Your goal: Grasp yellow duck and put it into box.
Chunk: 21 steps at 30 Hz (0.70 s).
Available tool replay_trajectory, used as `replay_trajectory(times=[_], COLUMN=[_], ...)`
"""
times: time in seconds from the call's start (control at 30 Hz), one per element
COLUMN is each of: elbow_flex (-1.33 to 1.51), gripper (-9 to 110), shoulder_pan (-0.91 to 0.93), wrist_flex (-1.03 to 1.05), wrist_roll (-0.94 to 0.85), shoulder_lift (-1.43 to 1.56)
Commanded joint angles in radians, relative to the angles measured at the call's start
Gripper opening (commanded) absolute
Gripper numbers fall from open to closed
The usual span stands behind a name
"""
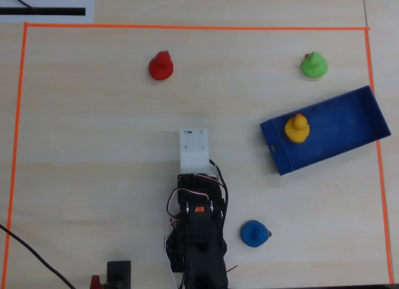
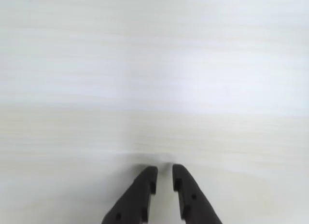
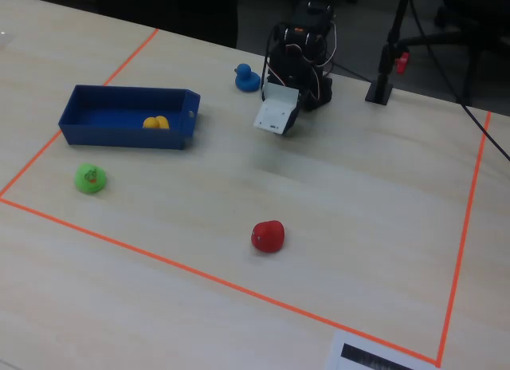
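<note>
The yellow duck (image 1: pixel 297 128) sits upright inside the dark-blue box (image 1: pixel 343 130), near its left end in the overhead view. In the fixed view the duck (image 3: pixel 155 123) shows above the box's front wall (image 3: pixel 119 137). My gripper (image 2: pixel 164 172) shows in the wrist view as two black fingers almost together with nothing between them, over bare table. The arm (image 1: pixel 196 208) is folded back at the bottom middle of the overhead view, well left of the box. The white wrist housing (image 1: pixel 193 149) hides the fingers from above.
A red duck (image 1: pixel 161 66) stands left of centre near the far side, a green duck (image 1: pixel 313 65) beyond the box, and a blue duck (image 1: pixel 254 233) right of the arm's base. Orange tape (image 1: pixel 187 27) frames the work area. A black stand (image 3: pixel 390 67) is beside the arm.
</note>
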Motion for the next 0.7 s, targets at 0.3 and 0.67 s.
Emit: replay_trajectory(times=[0.3,0.67], elbow_flex=[0.006,0.008], gripper=[3,3], shoulder_pan=[0.008,0.008], wrist_flex=[0.003,0.003], wrist_roll=[0.002,0.002], shoulder_lift=[-0.002,-0.002])
